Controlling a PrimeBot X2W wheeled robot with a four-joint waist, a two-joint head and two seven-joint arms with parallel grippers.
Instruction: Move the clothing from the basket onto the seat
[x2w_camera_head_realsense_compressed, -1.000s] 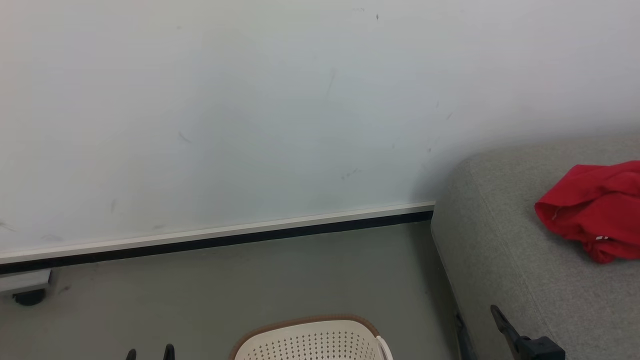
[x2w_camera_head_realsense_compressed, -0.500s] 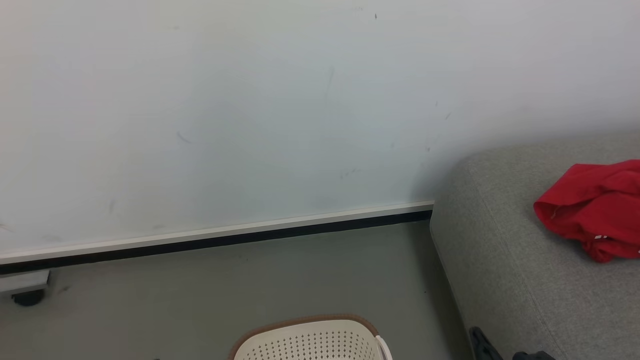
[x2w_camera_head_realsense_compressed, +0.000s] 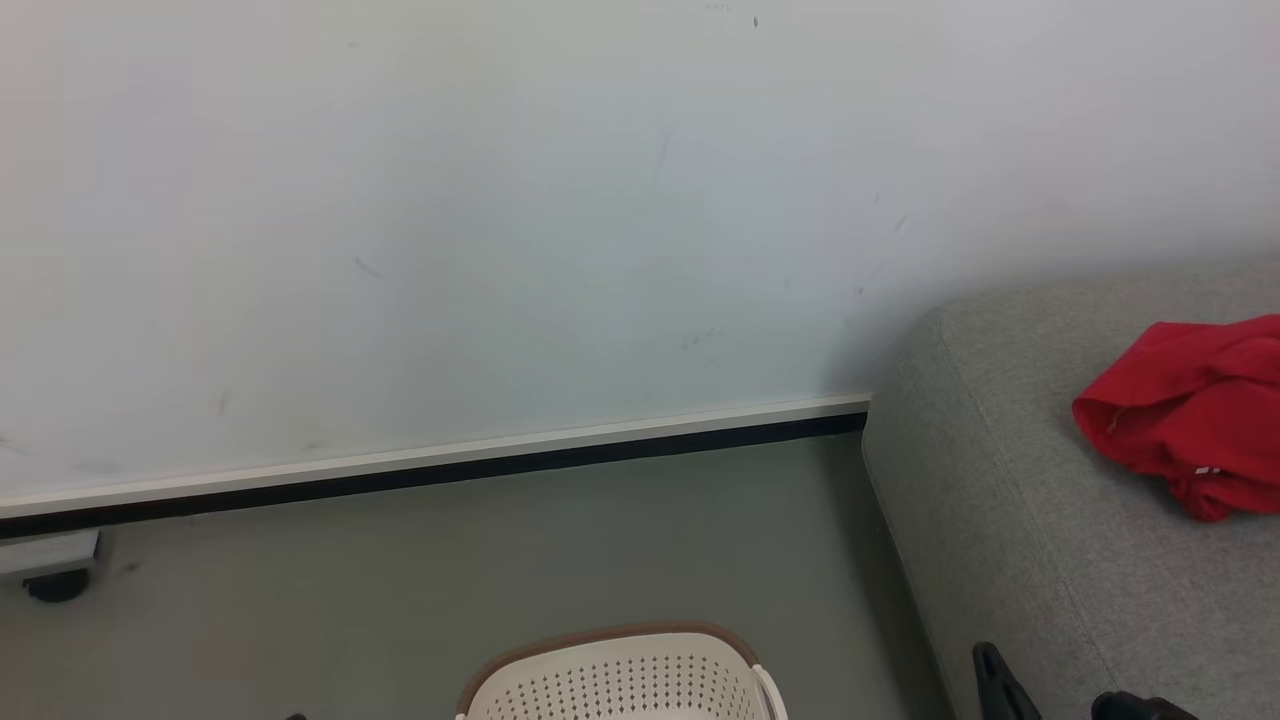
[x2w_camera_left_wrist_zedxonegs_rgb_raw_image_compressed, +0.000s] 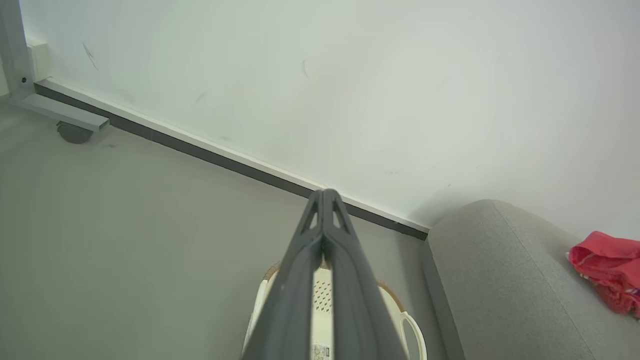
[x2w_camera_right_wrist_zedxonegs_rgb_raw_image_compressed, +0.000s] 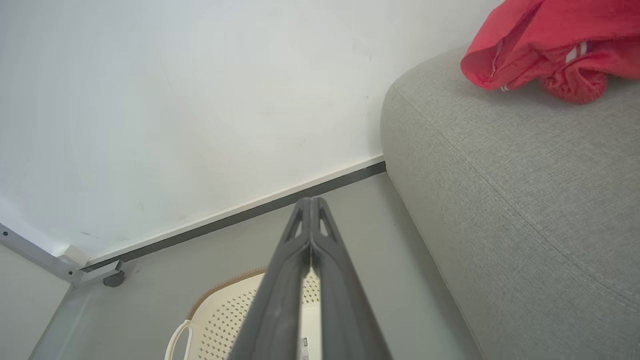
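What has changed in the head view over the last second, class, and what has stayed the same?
The right tool, shut, sank toward the bottom edge of the head view, then rose slightly. The left tool, also shut, sank to that same edge. Nothing was taken hold of or let go. The whole picture shifted a little, so the camera moved. The red clothing stays on the seat, and the basket stays on the floor.

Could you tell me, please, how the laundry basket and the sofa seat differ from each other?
The basket is cream plastic with holes and a brown rim; the seat is grey woven fabric. The basket is far smaller than the seat. The seat carries red clothing; the basket's inside is mostly hidden. Both have rounded corners and stand on the floor.
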